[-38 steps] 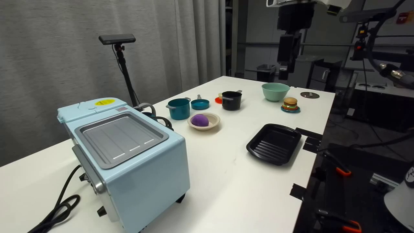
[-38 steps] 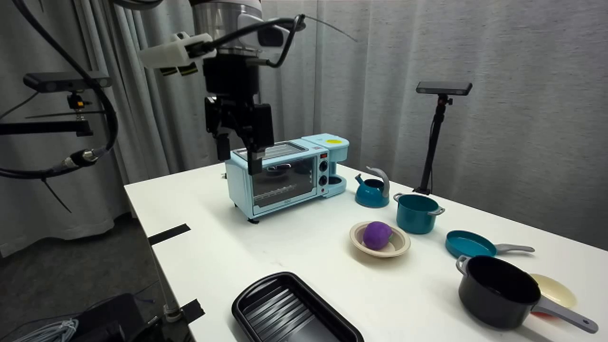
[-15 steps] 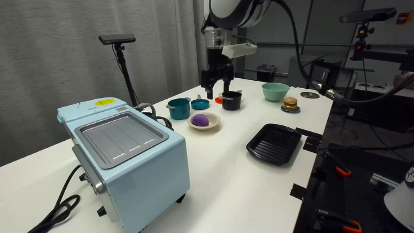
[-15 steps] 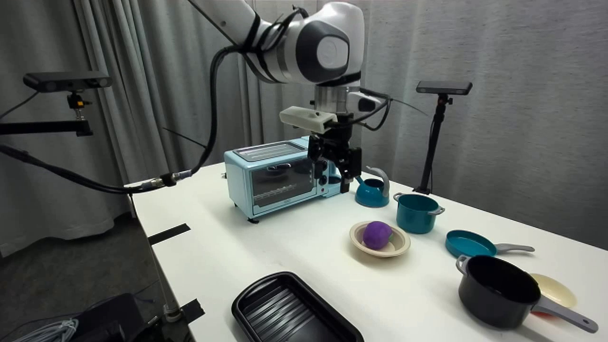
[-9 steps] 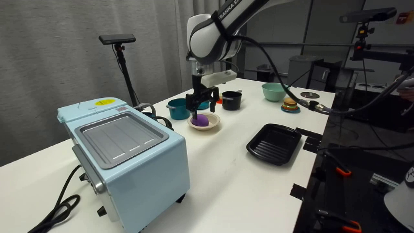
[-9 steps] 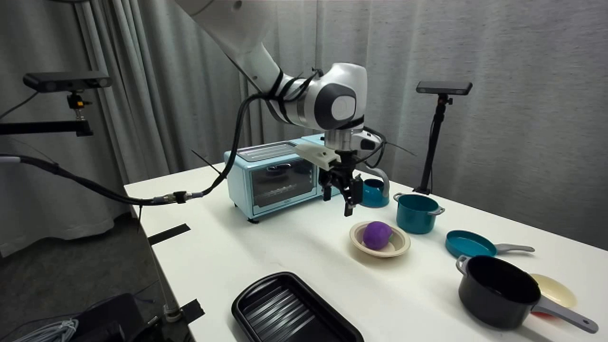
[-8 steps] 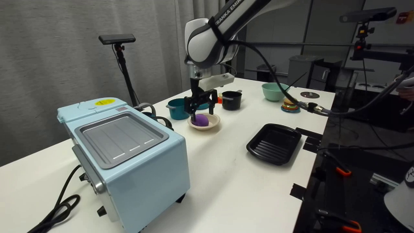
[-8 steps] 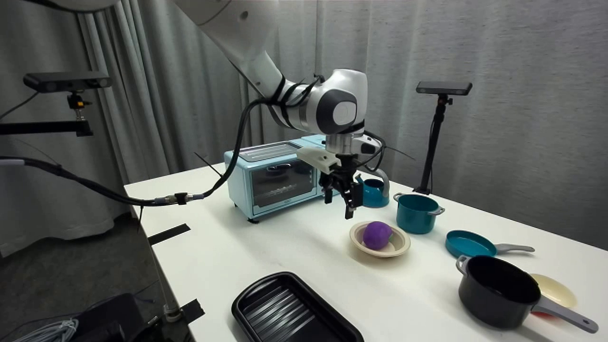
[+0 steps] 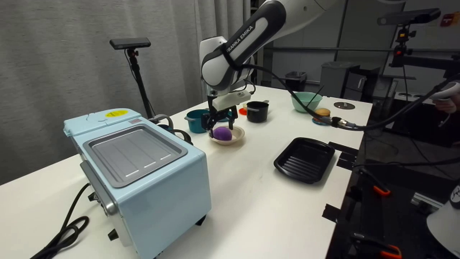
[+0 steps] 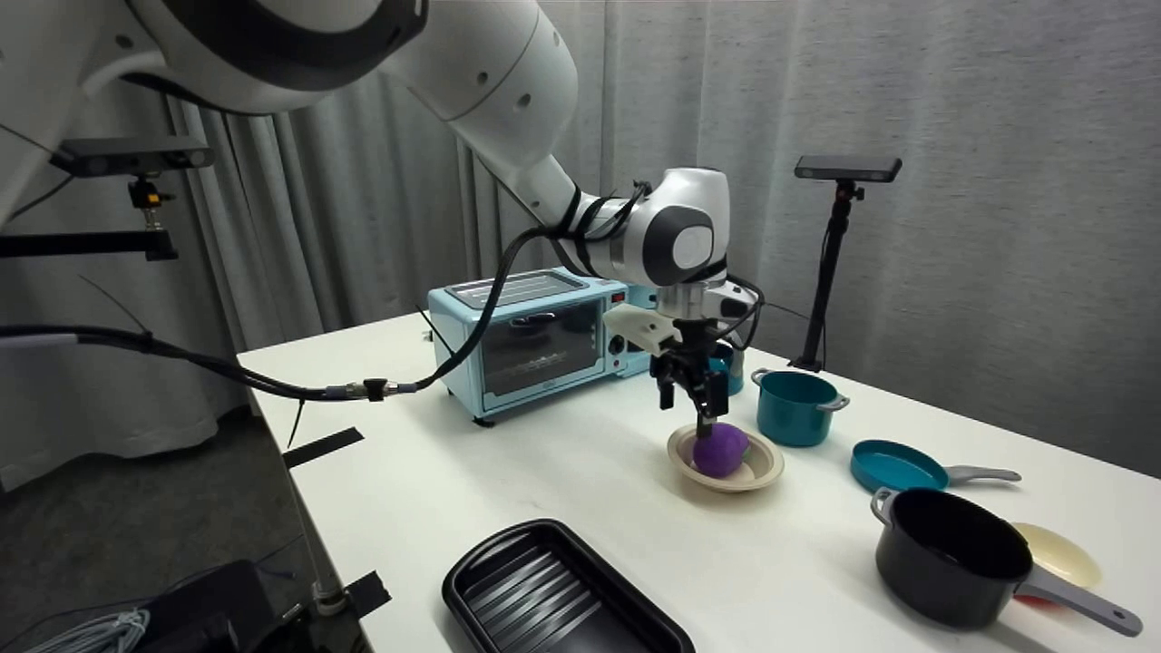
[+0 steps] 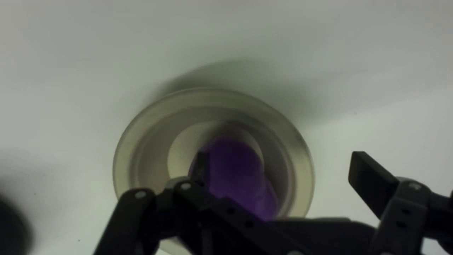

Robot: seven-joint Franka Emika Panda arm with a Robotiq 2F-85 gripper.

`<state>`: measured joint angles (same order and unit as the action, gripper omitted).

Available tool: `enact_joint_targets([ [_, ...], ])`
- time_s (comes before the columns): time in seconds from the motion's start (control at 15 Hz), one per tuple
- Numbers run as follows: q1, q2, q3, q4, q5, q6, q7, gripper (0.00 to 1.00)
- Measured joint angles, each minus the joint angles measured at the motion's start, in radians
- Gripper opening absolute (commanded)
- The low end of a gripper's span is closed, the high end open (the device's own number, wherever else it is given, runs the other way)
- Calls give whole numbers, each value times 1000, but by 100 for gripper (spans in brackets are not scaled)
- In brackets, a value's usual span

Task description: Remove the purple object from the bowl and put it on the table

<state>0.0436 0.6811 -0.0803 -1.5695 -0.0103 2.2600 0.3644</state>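
Alignment ahead of the grasp, most likely: hovering over the beige bowl (image 11: 212, 97) with the hand (image 10: 686, 419) spread wide, gripping nothing. Seeing the purple toy eggplant (image 10: 723, 455) lying inside that bowl, right of centre in an exterior view and showing a speck of green. Finding one fingertip (image 11: 201, 166) overlapping the eggplant's left side mid-frame in the wrist view, contact impossible to tell, and the opposite fingertip (image 11: 370, 180) appearing outside the rim at right. Probably needing a small shift toward the left of that frame, clearing the eggplant and bringing both fingertips inside the rim. After that, ideally going lower slowly, closing on the eggplant's round body without pinching the bowl, lifting straight up, and setting down on the tabletop (image 10: 562, 472), between bowl and black ridged tray (image 10: 562, 580) at the bottom of an exterior view.
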Motion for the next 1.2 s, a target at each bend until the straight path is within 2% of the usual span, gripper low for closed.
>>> enact_joint_targets([
  [0.2,0,49,-31,60,0,-3,19,100],
  [0.33,-1,82,-50,99,0,-7,33,72],
  [0.6,-2,138,-74,165,0,-36,55,40],
  [0.93,-4,162,-76,230,0,-83,64,7],
  [1.0,-4,159,-76,240,1,-85,64,3],
  [1.13,-4,136,-74,247,1,-86,64,6],
  [1.2,-4,117,-73,246,1,-87,62,3],
])
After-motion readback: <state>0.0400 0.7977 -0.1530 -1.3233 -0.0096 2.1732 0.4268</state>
